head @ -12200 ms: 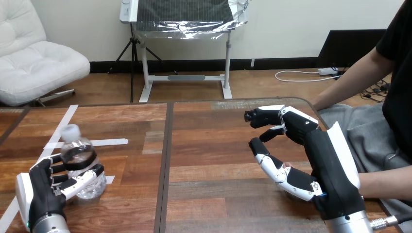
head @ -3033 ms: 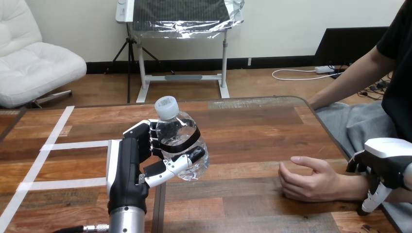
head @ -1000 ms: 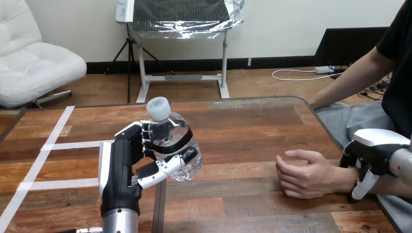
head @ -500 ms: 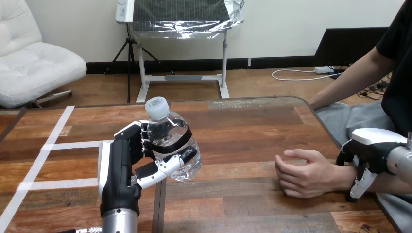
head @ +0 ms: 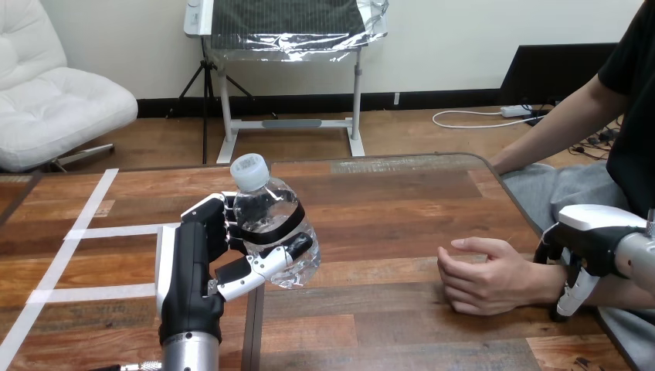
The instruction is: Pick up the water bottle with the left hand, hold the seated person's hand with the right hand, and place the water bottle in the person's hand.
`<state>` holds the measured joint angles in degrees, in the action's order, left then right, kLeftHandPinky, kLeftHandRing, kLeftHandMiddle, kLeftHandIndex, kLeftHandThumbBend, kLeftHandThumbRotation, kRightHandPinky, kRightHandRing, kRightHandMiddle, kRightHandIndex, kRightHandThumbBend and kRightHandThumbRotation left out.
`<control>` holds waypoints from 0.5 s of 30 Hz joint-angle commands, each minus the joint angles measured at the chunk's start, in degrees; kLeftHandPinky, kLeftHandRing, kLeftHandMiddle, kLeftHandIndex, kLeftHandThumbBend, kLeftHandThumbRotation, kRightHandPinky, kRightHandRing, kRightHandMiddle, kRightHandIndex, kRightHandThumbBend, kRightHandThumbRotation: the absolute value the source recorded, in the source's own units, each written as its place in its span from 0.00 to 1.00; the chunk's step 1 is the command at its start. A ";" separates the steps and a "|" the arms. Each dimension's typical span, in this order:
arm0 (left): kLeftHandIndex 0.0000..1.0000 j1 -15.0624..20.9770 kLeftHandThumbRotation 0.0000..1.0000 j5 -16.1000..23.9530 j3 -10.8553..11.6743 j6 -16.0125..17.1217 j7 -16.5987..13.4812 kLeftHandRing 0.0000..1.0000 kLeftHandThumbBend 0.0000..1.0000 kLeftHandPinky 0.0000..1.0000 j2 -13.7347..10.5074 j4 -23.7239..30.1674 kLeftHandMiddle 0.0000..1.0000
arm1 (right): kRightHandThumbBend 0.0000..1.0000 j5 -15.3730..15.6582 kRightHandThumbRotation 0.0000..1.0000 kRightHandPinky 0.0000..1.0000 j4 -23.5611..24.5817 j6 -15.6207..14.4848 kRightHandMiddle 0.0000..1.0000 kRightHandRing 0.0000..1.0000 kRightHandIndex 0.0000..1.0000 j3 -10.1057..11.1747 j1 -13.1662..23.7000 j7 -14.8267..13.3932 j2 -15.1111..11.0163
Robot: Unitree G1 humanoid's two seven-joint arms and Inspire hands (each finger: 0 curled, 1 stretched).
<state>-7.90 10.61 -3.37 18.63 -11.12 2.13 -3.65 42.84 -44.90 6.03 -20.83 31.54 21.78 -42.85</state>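
Your left hand (head: 202, 267) is gripping the clear, crumpled plastic water bottle with the white cap (head: 269, 232). Fingers and thumb are curling round its body and holding it upright above the table, at about 8 o'clock in the view. It is hardly moving since half a second ago. Compared with three seconds back, the bottle is sitting slightly further toward 9 o'clock. Your right hand (head: 599, 226) is clasping the person's wrist (head: 550, 284) at 4 o'clock, fingers draping over it. The person's hand (head: 487, 278) is resting half-curled on the wood, at 3 o'clock from the bottle and well apart. A dark band is circling the bottle, with no readable writing. White tape lines (head: 116, 230) are crossing the brown wooden table (head: 402, 201) at 9 o'clock.
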 commanded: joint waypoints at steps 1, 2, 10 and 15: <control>0.47 2.44 0.00 -0.03 0.14 0.97 -0.04 0.39 0.65 0.35 0.20 4.51 0.44 | 0.74 0.27 0.00 0.65 -0.34 0.85 0.84 0.75 0.76 -3.07 -0.86 1.28 2.52; 0.47 2.43 0.00 0.20 0.13 0.79 -0.16 0.39 0.65 0.35 0.20 4.57 0.44 | 0.74 0.46 0.00 0.65 -0.44 1.12 0.84 0.75 0.76 -3.28 -0.86 1.24 2.47; 0.47 2.45 0.00 0.08 0.19 1.02 -0.09 0.39 0.66 0.35 0.17 4.33 0.44 | 0.74 0.15 0.02 0.63 -0.46 1.90 0.85 0.75 0.76 -3.79 -0.98 2.12 2.22; 0.47 2.38 0.00 0.32 0.14 0.98 -0.24 0.39 0.66 0.35 0.21 4.48 0.44 | 0.73 -0.66 0.02 0.59 0.54 1.01 0.78 0.68 0.77 -3.56 -1.11 5.11 2.00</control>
<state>-7.91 10.78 -3.38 18.62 -11.14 2.14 -3.41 42.83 -44.62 6.81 -21.86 32.14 24.03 -43.15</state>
